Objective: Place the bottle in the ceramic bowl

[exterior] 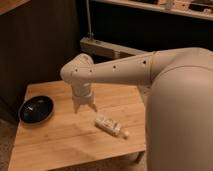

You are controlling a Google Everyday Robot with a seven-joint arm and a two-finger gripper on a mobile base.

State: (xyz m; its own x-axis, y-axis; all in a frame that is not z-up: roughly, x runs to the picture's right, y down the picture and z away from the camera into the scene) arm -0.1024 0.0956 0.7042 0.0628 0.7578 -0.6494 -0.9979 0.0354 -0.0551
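Observation:
The bottle (pixel 109 125) is small and whitish with a pale label. It lies on its side on the wooden table (pixel 60 142), right of centre, with its white cap pointing toward the front right. The ceramic bowl (pixel 36 109), black, shallow and glossy, sits at the table's left edge with nothing in it. My gripper (pixel 84 107) points straight down over the table between the two. It is just up and left of the bottle and apart from it. Its fingers are spread open with nothing between them.
My pale arm (pixel 130 70) reaches in from the right, and its bulky body (pixel 180 115) covers the table's right side. A dark wall and a light metal rail (pixel 107 47) stand behind the table. The table's front edge runs along the bottom.

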